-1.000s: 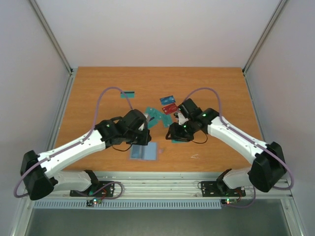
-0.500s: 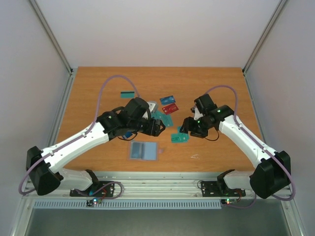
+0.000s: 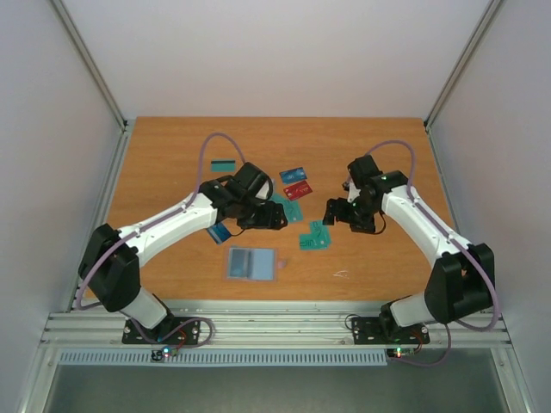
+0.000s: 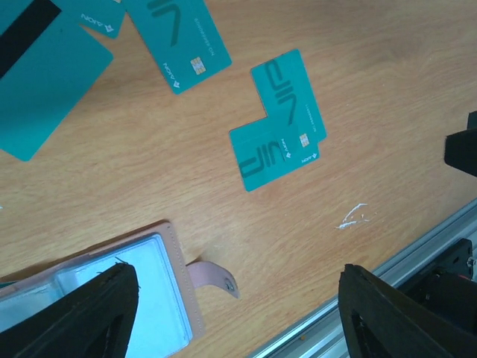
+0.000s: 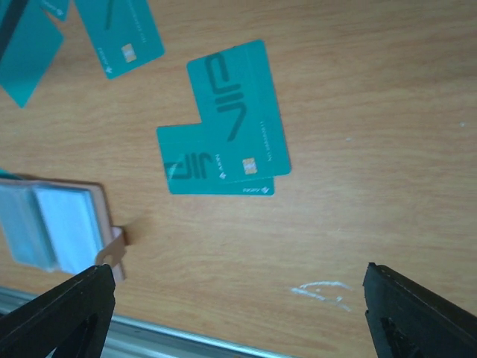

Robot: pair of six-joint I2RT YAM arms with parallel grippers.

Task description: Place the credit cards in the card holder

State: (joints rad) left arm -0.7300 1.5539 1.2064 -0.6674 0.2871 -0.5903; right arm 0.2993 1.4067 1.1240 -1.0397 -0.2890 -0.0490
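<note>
Top external: card holder (image 3: 250,263) lies near left hand (image 3: 277,217).

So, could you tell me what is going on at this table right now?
The left gripper and right gripper both hover open and empty over the table. The card holder lies open near the front edge, and two overlapping teal cards lie just right of it, with more cards scattered farther back.
</note>
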